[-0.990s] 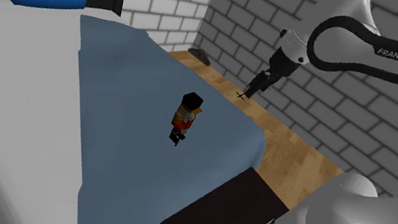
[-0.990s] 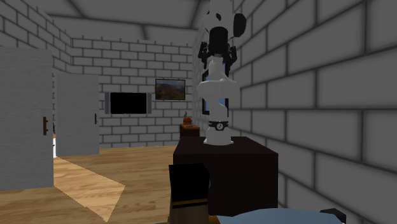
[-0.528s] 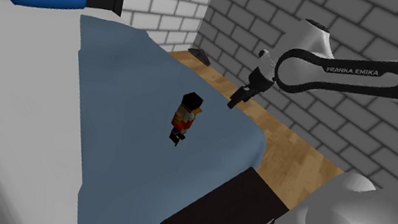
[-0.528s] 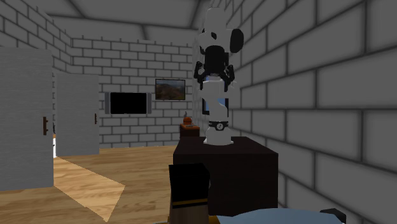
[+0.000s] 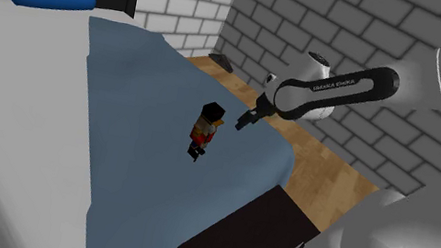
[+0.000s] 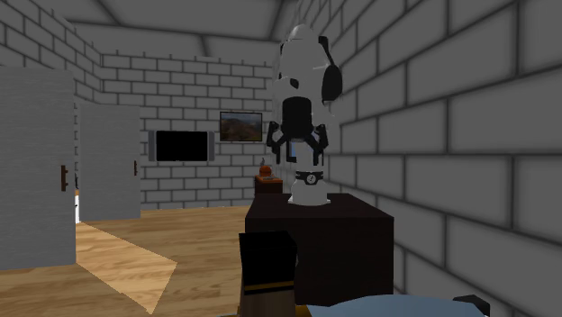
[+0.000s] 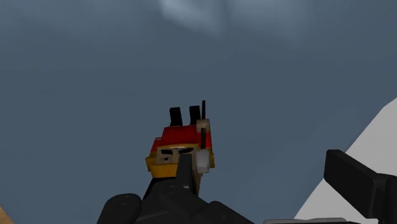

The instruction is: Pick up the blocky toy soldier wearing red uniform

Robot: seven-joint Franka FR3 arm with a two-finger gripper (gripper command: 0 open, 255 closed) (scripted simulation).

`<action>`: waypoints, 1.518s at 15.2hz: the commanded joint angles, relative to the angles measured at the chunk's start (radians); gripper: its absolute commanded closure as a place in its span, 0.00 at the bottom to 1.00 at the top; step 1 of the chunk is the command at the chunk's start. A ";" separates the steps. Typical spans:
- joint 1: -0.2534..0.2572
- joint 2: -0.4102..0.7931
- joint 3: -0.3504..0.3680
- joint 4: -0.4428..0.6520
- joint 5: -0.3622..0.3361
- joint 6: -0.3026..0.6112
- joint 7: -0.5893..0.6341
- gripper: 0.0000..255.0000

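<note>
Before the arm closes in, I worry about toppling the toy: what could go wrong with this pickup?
1. The gripper is still well above the head of the toy soldier, which seems to stand upright on the blue blanket; a sideways nudge may tip it.
2. A thin black rod juts beside its red body and could snag or skew a grasp.

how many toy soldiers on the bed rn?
1. The toy soldier is on the blue blanket, near the edge facing the stand, with the claw still some way above its head. Part of the bed runs out of frame, so another could be hidden.
</note>
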 commanded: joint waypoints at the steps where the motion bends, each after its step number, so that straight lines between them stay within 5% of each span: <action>1: 0.030 0.084 -0.026 0.011 0.056 0.083 -0.046 0.00; 3: 0.071 0.180 -0.058 0.033 0.161 0.159 -0.132 0.00; 6: 0.112 0.330 -0.060 0.091 0.437 0.245 -0.353 0.00; 9: 0.033 0.476 0.056 0.179 0.724 0.297 -0.595 0.00; 12: -0.095 0.610 0.202 0.278 0.902 0.345 -0.765 0.00; 18: -0.292 0.871 0.409 0.491 1.053 0.438 -0.968 0.00; 23: -0.362 1.004 0.483 0.596 1.071 0.488 -1.032 0.00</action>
